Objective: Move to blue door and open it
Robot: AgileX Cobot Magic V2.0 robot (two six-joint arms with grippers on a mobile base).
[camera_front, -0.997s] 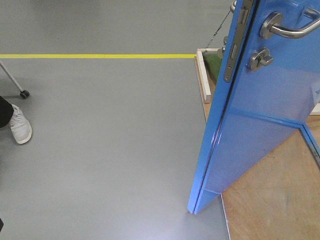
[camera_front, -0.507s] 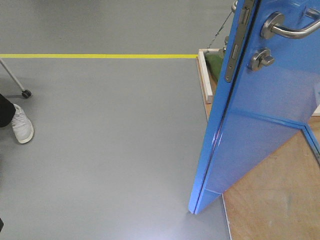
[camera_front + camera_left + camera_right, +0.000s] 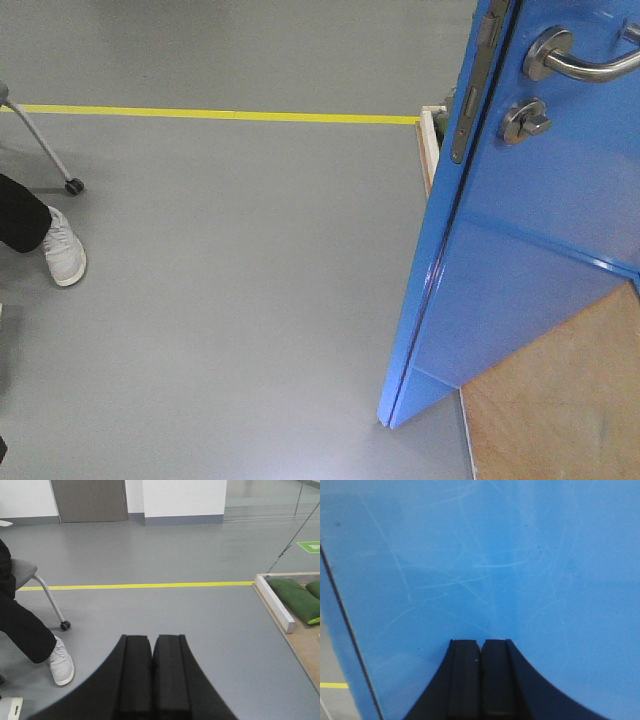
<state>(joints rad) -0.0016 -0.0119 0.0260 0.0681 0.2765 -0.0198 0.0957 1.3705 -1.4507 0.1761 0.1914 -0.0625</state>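
change: blue door swung wider, now covering more of white brace
right hand: fingers together, at door face
left hand: together, idle
task: opening underway

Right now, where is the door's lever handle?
Front view, upper right: lever handle on the blue door, just above the thumb-turn lock, right of the latch plate.

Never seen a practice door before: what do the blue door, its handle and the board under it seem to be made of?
Blue door: hard panel, glossy paint or laminate; shiny, finely scratched up close. Handle: brushed metal, likely steel; dull grey sheen. Board: pale wood, probably plywood; faint grain.
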